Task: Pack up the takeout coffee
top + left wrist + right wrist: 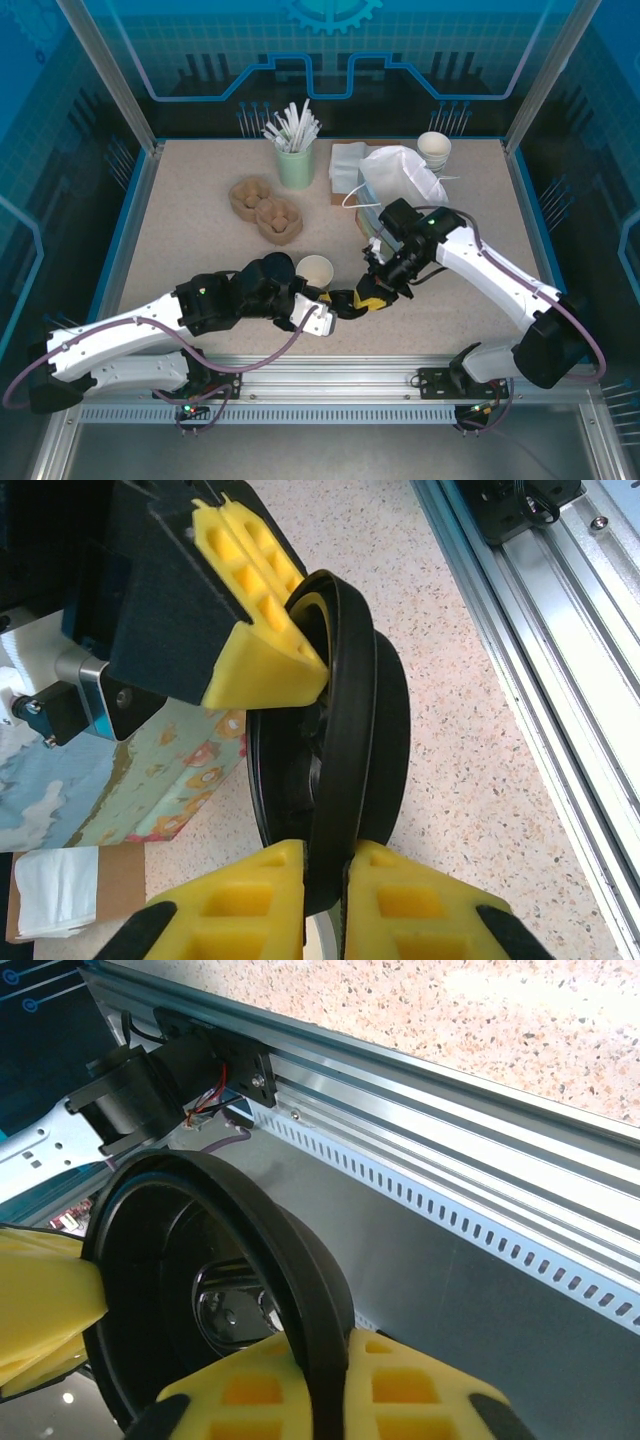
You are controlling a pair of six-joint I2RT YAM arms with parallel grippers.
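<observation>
- Black glossy plastic: the black lid (350, 730) is up on edge, caught by two tools at once; the left gripper (325, 868) is pinched tight on its rim, one yellow finger on each face
- The right gripper (320, 1365) bites the same rim from the opposite side; its jaws look clamped on it, as far as its own wrist view shows
- The paper cup (315, 270) stands uncovered, white inside, just beside the left gripper's wrist and apart from the lid
- My read: a mid-air hand-over of the lid; only one tool should let go, and only once the other sits square on the rim, not on the sloped skirt
- Thin rim, slick surface, round outline: it could pivot in a two-point pinch; so a deeper bite, fingers flat, a slow release
- After that the lid wants to come level over the cup mouth and go down evenly; a lopsided push may buckle or tip the light paper wall
- The pocketed yellow pads (255, 630) should lend some friction; the speckled stone-look table (480, 680) lies below the left fingers, and a slotted aluminium rail (450, 1130) runs beyond the right fingertips
</observation>
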